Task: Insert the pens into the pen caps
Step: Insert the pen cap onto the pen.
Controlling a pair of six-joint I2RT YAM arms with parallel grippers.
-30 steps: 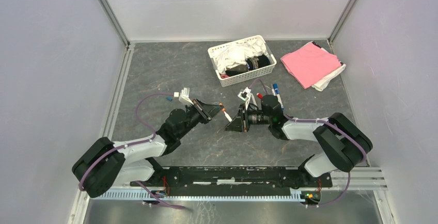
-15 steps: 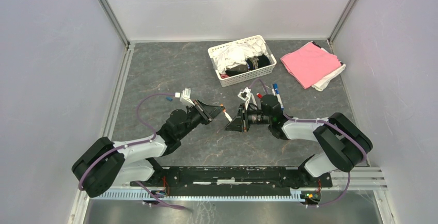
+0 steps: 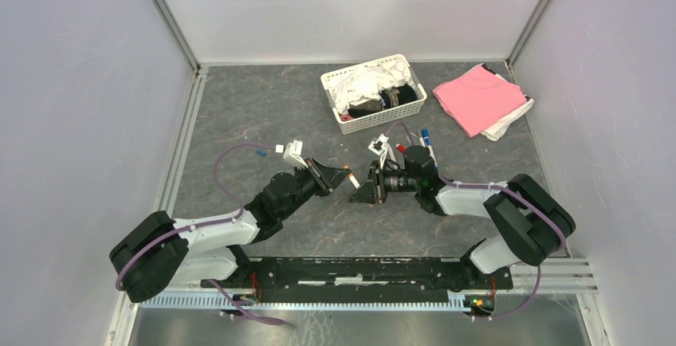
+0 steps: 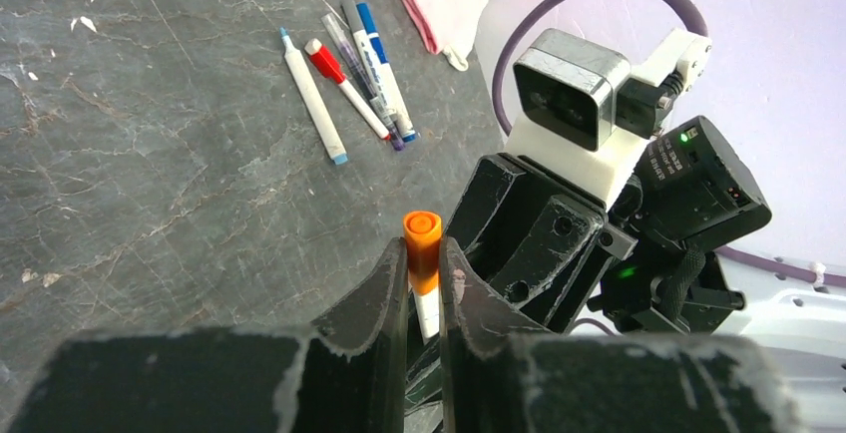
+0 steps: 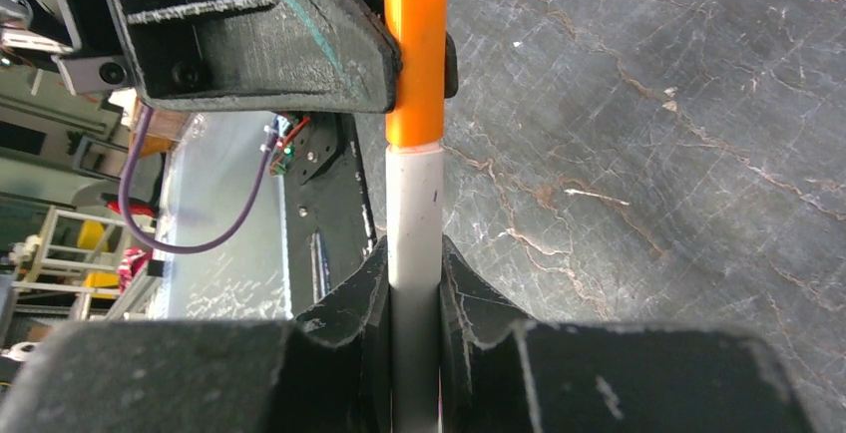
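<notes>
In front of the basket, on the near side, the two arms meet tip to tip above the table. The right gripper is clamped on the white barrel of a pen. The left gripper is closed on the orange cap, which sits on that pen's end, so pen and cap are held off the table between both grippers. Several loose pens lie side by side just near of the basket's right end. A pink cloth lies to the right of the basket.
</notes>
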